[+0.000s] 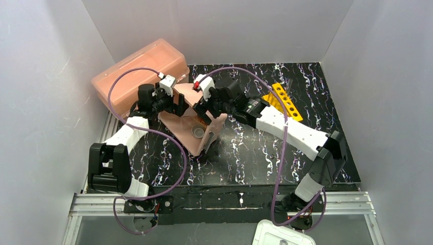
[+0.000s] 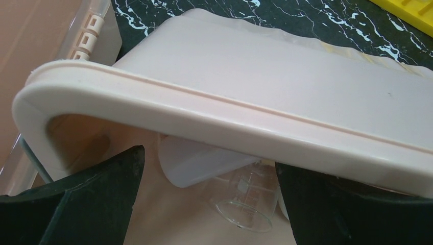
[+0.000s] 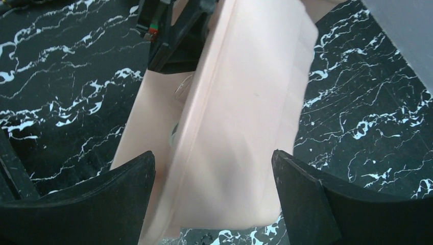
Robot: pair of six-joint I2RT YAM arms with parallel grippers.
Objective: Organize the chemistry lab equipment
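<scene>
L gripper (image 2: pixel 208 163) gapes wide at the rim of the tilted pink tub (image 1: pixel 204 145) – a small glass beaker (image 2: pixel 240 204) lies inside. R gripper (image 3: pixel 213 155) – jaws spread, straddling the tub's wall w/o pinching. Yellow rack (image 1: pixel 286 101) lies just right, on the table (image 1: pixel 245 153).

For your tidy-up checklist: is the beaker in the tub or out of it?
In. The left wrist view shows the beaker resting on the pink floor of the tub, below its rim.
</scene>
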